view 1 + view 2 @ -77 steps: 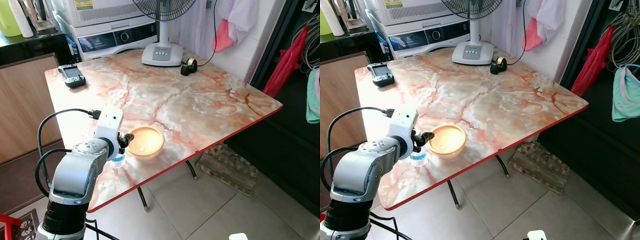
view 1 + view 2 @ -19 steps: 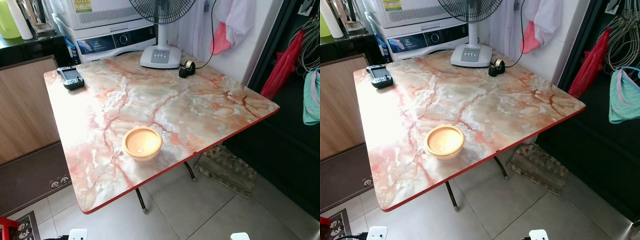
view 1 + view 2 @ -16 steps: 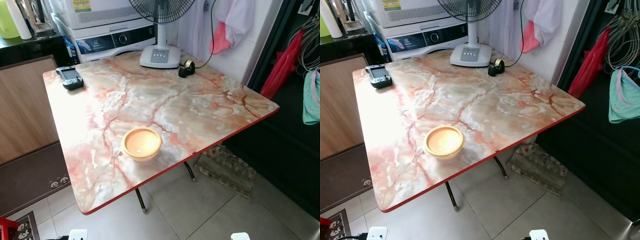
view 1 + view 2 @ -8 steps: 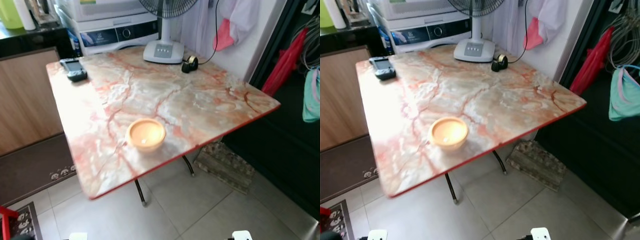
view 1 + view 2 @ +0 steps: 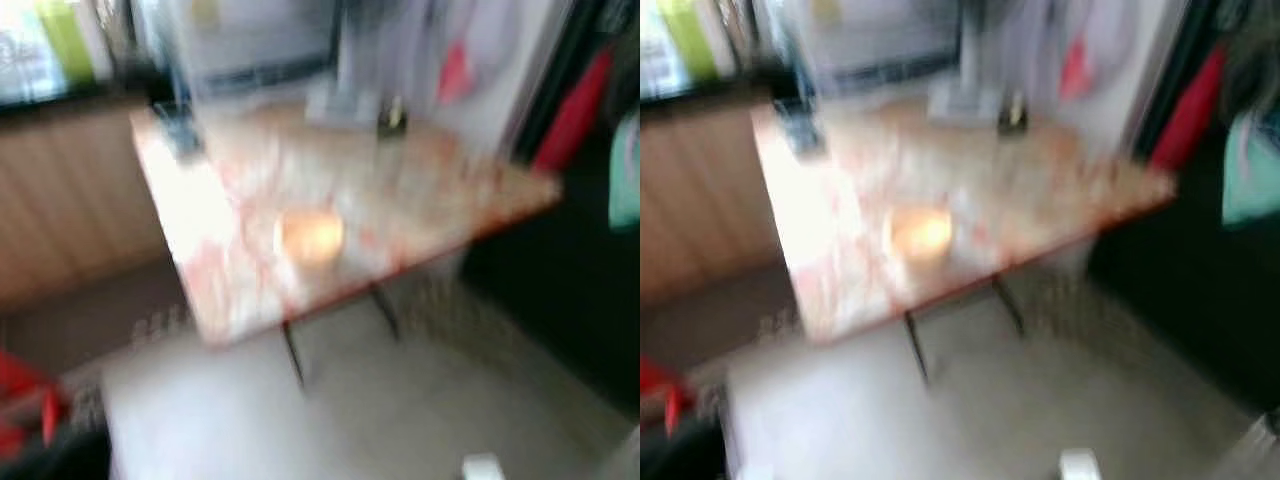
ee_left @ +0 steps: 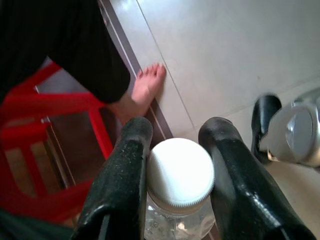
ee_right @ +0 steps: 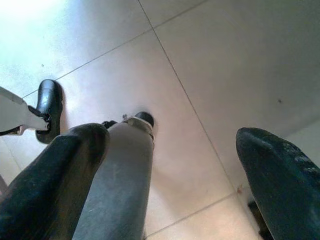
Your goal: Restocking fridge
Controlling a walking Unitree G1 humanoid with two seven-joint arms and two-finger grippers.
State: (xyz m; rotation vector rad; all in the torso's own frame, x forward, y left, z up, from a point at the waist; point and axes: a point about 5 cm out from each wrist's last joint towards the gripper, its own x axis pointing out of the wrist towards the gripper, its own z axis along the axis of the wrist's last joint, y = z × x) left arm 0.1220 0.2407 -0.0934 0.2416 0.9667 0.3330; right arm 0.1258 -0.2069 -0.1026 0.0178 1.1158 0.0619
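— Where was the bottle (image 6: 177, 200) at that moment?

— In the left tool (image 6: 175, 175). Its two black fingers (image 6: 122, 175) sat tight on either side of the neck, just under the white cap (image 6: 180, 170), so the tool was closed on it. The bottle's long axis ran across the fingers, cap up, facing the wrist camera.

— And the right tool (image 7: 175, 175)?

— Wide, with nothing between its fingers; it hung over the floor.

— What did the head views give?

— Heavy blur, which I took as the robot walking or turning. A marbled bench (image 5: 240, 290) with a red edge could be made out, an orange bowl (image 5: 310, 236) near its front edge, and a dark gadget (image 5: 178, 130) by the far left corner. Nothing finer could be told.

— Was a fridge in sight?

— None that I could pick out. So the relation that mattered was bottle to tool: already held, cap facing the wrist camera, on the left arm. I judged that arm would do the placing, and the bottle would need keeping upright until it went on a shelf.

— Anything in the way?

— A person's bare foot (image 6: 147, 87) and a red frame (image 6: 55, 150) lay on the floor beyond the left tool. I'd judge that a reason to carry with care.
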